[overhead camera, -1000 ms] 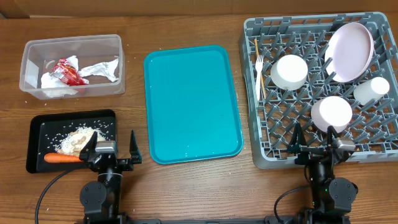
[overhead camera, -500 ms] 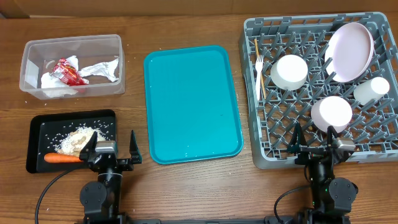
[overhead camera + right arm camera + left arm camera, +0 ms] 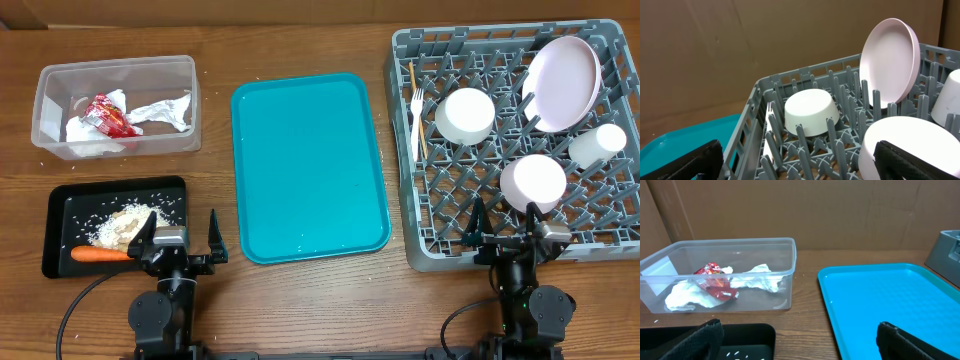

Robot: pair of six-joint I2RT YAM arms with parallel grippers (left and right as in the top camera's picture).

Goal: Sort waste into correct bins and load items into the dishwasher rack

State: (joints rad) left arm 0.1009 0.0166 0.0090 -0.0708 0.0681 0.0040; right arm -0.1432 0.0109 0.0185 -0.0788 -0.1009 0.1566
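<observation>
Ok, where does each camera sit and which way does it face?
Overhead: above, looking straight down; left gripper and right gripper, open, at the near edge.
Left wrist: low, facing the clear tub and teal tray; own fingers show.
Right wrist: low, facing the rack, bowl, plate; own fingers show.
Shared: teal tray, in all three.

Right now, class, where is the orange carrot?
In the overhead view, the carrot lies in the black tray, near edge, left side, beside the food scraps.

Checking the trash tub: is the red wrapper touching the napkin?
Touching: the left wrist view shows the wrapper lying partly on the napkin.
</observation>
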